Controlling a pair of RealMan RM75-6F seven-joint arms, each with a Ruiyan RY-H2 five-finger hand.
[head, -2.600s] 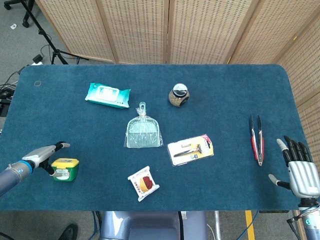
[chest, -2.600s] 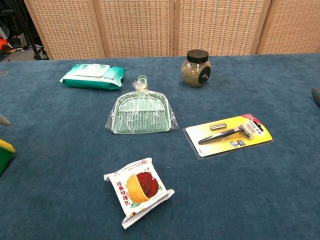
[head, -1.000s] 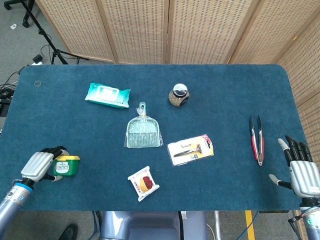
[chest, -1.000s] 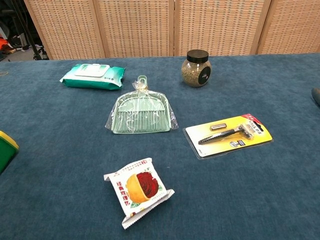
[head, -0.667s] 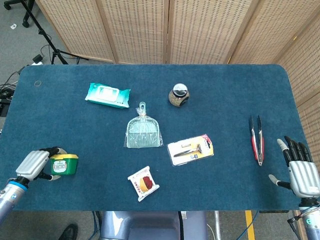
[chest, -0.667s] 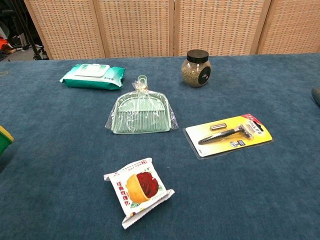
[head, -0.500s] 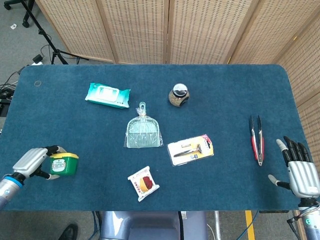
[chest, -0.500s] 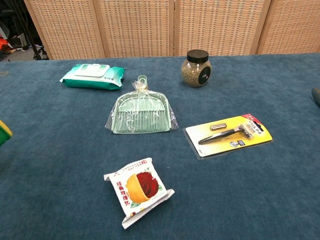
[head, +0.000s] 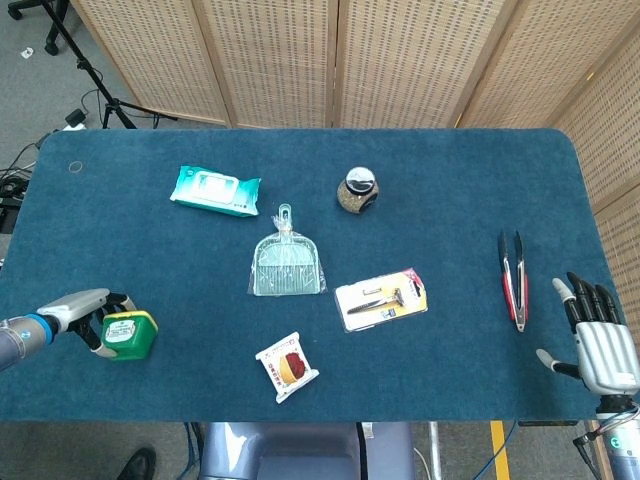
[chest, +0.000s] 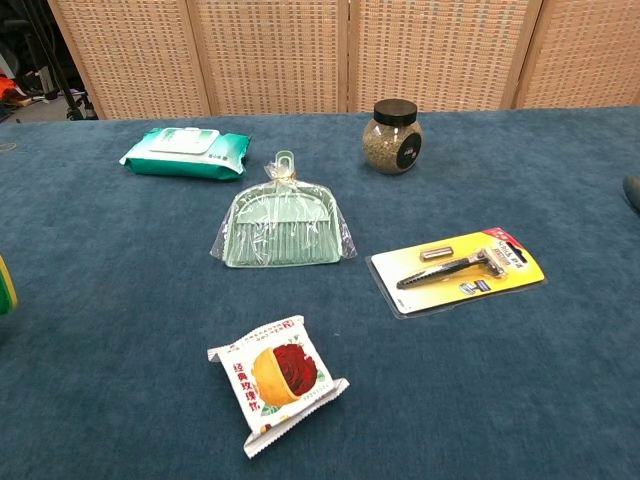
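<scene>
one green tub (head: 128, 336) gripped by left hand (head: 82, 313); right hand (head: 597, 340) spread

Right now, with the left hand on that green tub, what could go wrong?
1. The left hand holds the green tub only by its side near the table's front-left edge; it could slip and fall off.
2. The chest view barely shows the tub, so judging the grip is hard.
</scene>
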